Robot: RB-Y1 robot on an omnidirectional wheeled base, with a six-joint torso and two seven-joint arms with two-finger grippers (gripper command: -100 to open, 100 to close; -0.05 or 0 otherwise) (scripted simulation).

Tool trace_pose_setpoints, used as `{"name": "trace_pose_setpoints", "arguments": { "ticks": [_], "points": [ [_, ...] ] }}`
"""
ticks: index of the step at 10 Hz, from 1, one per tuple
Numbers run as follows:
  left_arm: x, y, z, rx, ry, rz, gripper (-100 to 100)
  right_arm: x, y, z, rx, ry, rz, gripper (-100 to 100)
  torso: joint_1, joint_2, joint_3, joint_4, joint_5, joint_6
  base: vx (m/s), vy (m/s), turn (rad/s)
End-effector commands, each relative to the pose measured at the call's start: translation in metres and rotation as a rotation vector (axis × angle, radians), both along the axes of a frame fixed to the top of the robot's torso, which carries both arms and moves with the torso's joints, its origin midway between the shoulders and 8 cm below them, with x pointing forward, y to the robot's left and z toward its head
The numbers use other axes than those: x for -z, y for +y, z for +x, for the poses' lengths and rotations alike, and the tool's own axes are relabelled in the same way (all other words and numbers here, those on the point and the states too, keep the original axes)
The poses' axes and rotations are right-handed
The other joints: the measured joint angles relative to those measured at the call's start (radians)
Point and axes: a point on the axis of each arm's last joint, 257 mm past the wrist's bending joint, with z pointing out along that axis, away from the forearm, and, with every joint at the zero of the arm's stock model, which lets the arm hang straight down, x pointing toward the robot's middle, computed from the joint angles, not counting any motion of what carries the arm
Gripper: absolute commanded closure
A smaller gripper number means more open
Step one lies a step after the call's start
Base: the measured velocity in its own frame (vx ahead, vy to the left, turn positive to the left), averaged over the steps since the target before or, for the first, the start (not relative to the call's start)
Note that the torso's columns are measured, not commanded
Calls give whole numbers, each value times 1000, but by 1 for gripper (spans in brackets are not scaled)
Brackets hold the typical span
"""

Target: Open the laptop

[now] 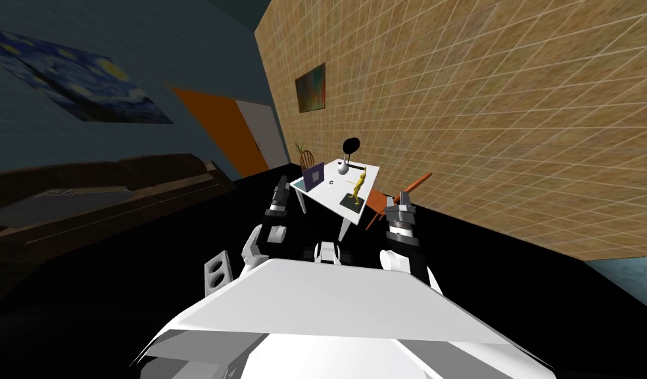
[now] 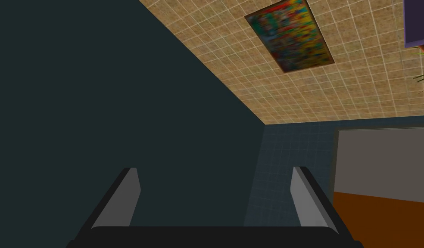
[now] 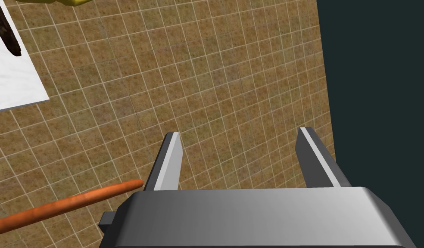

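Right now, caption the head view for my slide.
Left tool and right tool, open, raised toward white table holding laptop, lamp and yellow figurine.

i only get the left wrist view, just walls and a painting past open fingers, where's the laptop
Observer: The laptop sits on a white table, at the corner nearest the left gripper, ahead of it and untouched.
Operator: is it shut flat
Observer: No, its purple panel stands upright, so it looks at least partly raised.
Operator: and the right arm
Observer: The right gripper is open and holds nothing, raised beside an orange chair at the table's near end.
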Motion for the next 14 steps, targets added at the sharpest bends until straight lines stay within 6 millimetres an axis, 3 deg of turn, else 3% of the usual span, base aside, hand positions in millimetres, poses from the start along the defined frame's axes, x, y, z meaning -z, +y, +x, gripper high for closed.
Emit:
{"name": "trace_pose_setpoints", "arguments": {
  "ticks": [1, 8, 14],
  "points": [
    [17, 1, 17, -9, 66, 0, -100, 0, 0, 0, 0, 0, 0, 0, 0, 0, 0, 0, 0, 0, 58, 59, -107],
    [66, 2, 65, -35, 246, 43, -100, 0, 0, 0, 0, 0, 0, 0, 0, 0, 0, 0, 0, 0, 62, 56, -115],
    [108, 15, 100, -80, 403, 125, -100, 0, 0, 0, 0, 0, 0, 0, 0, 0, 0, 0, 0, 0, 58, 69, -118]
  ]
}}
